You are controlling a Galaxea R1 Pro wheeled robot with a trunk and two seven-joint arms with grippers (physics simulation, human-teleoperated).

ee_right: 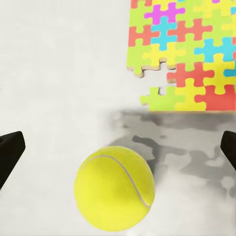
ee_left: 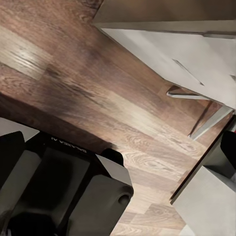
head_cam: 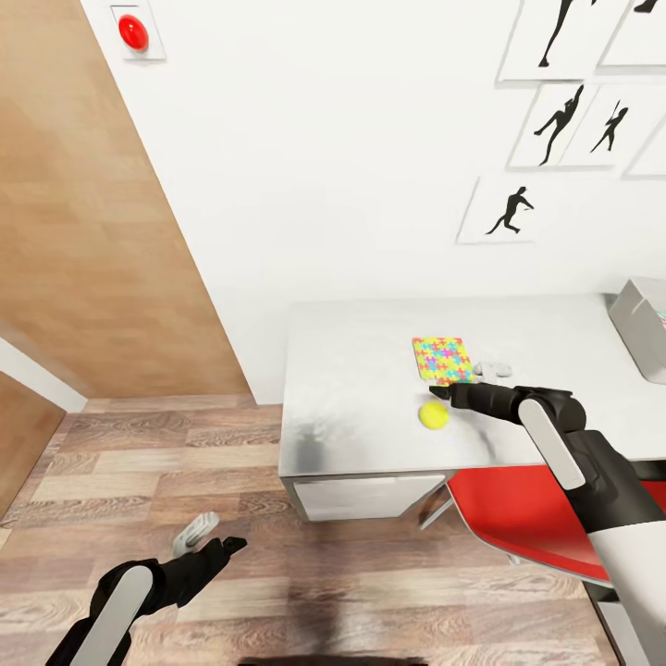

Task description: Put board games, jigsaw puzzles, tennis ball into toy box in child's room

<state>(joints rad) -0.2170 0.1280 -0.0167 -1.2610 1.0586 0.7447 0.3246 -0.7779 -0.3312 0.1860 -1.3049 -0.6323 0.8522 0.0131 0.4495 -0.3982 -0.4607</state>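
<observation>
Tennis ball (head_cam: 433, 414): yellow-green with a white seam, resting on the pale grey table (head_cam: 351, 370) near its front edge. Jigsaw puzzle (head_cam: 442, 360): flat, multicoloured interlocking pieces, lying just beyond the ball, apart from it; a few pieces missing along one edge. Toy box (head_cam: 641, 326): light grey tray with flared sides, at the table's far right, partly cut off.

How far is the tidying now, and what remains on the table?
Done: something colourful already lies in the toy box. In hand: the open right gripper hovers over the tennis ball, not gripping it. Left: ball and jigsaw puzzle lie on the table; the toy box is at its far end.
</observation>
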